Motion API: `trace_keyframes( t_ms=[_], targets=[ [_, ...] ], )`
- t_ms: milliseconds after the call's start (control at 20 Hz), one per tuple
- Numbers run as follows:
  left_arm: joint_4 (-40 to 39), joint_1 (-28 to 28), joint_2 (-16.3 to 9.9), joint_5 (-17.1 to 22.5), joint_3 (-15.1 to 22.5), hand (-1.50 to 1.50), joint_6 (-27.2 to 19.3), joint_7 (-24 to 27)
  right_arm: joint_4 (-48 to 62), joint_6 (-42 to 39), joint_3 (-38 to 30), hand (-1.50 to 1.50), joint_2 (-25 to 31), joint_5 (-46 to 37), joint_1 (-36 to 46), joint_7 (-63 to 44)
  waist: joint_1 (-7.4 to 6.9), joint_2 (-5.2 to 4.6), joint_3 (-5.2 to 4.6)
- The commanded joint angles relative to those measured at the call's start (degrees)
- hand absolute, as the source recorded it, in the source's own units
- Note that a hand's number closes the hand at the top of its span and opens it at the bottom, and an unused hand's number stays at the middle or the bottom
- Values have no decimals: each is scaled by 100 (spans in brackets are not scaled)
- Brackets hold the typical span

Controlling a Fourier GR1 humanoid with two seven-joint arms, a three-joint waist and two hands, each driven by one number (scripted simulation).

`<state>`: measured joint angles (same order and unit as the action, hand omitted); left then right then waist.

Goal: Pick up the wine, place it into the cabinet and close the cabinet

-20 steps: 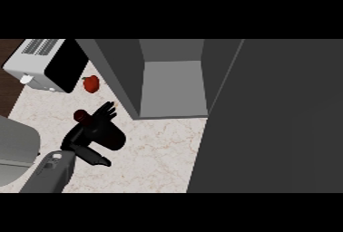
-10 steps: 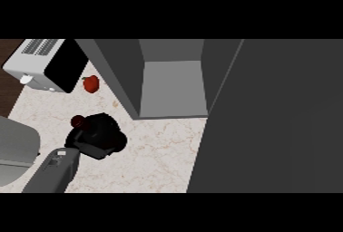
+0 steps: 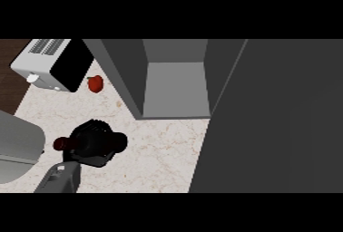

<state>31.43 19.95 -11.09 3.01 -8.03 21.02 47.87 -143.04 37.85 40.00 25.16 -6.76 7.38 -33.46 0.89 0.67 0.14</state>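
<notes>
The wine bottle (image 3: pixel 63 143) is held in my left hand over the marble counter at the lower left; only its dark red neck and black base show on either side of my left hand (image 3: pixel 94 144). The black hand sits on top of the bottle with its fingers curled round it and hides the middle. Its grey forearm (image 3: pixel 60 179) comes in from the lower edge. The cabinet (image 3: pixel 175 86) stands open up and to the right of the hand, with a bare grey inside. Its dark door (image 3: pixel 275 118) is swung out and fills the right side. My right hand does not show.
A white and black toaster (image 3: pixel 53 65) stands at the upper left. A small red fruit (image 3: pixel 95 84) lies beside it, near the cabinet's left wall. A large light grey rounded thing (image 3: pixel 17 145) fills the left edge.
The left hand had its fingers spread over the bottle one second ago. They have since curled down round it, and the hand has shifted slightly.
</notes>
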Motion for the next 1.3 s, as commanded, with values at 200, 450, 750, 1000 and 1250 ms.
trace_keyframes(
  t_ms=[200, 450, 750, 1000, 1250],
  targets=[
    [1144, -888, 275, 135, 287, 150, 142, -252, -1013, 44, 138, -150, 387, -506, -716, 25, -65, -21, -8],
    [1990, -1053, 537, 378, 481, 150, 219, -942, -623, 103, 242, -150, 155, -528, -422, 129, -90, -34, -12],
    [3465, -1712, 896, 444, 891, 150, -41, -1635, -1153, 175, -35, -150, 530, -358, -509, -134, -92, -11, -13],
    [4147, -1982, 1095, 538, 1224, 150, -196, -2101, -1354, 229, 26, -150, 765, -340, -938, 133, -36, -16, -11],
    [5013, -1983, 1104, 642, 1786, 150, -925, -2736, -1222, 273, 295, -150, 782, -603, -898, 185, -8, -17, -17]
  ],
)
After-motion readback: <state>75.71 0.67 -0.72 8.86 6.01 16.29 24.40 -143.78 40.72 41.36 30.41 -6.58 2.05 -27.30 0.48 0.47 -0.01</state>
